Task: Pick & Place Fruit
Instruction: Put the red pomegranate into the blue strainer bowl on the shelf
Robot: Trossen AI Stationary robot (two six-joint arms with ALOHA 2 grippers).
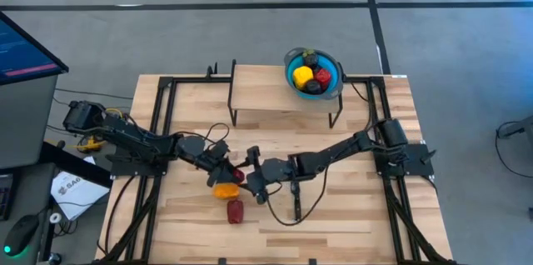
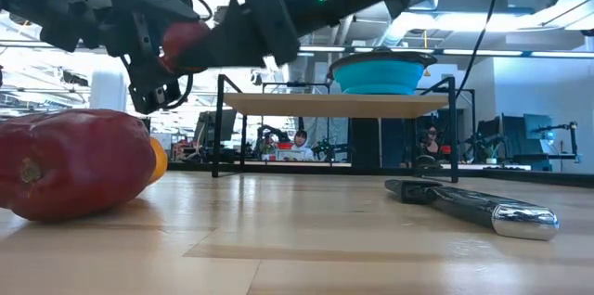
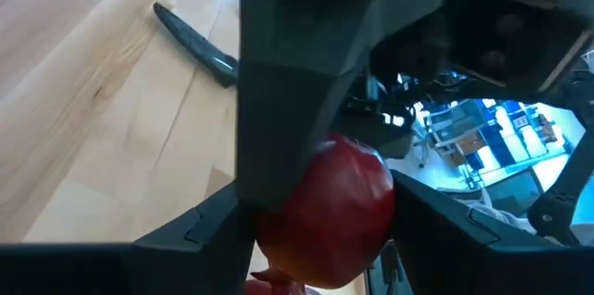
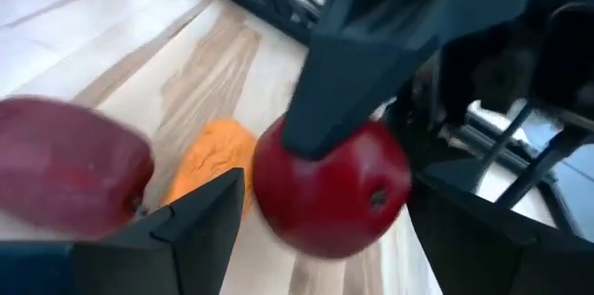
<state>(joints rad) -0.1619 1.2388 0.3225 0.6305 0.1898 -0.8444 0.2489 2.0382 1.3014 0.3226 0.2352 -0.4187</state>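
A red apple hangs above the table's middle, between my two grippers. My left gripper reaches it from the left and my right gripper from the right; both are shut on it. In the low view the apple shows between dark fingers, clear of the wood. Below it an orange fruit and a dark red fruit lie on the table top. More fruit lies in the blue bowl on the raised shelf. My left gripper has the apple's two sides between its two fingers, coming about level from the table's left. The apple is lifted clear of the table. My right gripper's finger lies across the apple in front. My right gripper has the apple's sides between its two fingers, coming from the table's right and slanting slightly down. The apple hangs clear above the orange fruit. A finger of my left gripper sits on the apple's far top.
A black-handled knife lies on the table right of the fruit, its handle's silver end toward the near edge. The wooden shelf on black legs stands at the far middle. Black frame rails run along both sides of the table.
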